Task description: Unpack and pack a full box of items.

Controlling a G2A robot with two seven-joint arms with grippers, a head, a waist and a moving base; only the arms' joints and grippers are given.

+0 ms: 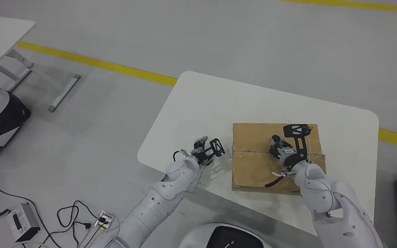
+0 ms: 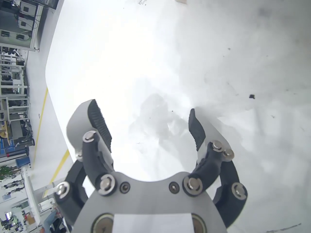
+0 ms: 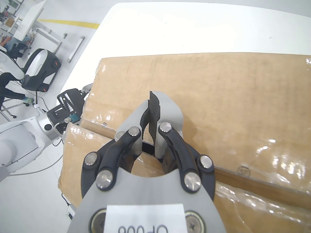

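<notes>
Box (image 1: 248, 137) sits on the table (image 1: 205, 105), my right gripper (image 3: 151, 103) pinched closed over its top, my left gripper (image 2: 143, 112) spread wide beside it.

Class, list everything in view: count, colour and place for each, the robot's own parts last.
cardboard box: one, brown, on the table
table: one, white, under the box
floor lines: two, yellow, beyond the table
side table: one, white, far left
left gripper: one, grey and black, jaws open, over bare table beside the box
right gripper: one, grey and black, jaws shut, above the box's flap seam
</notes>
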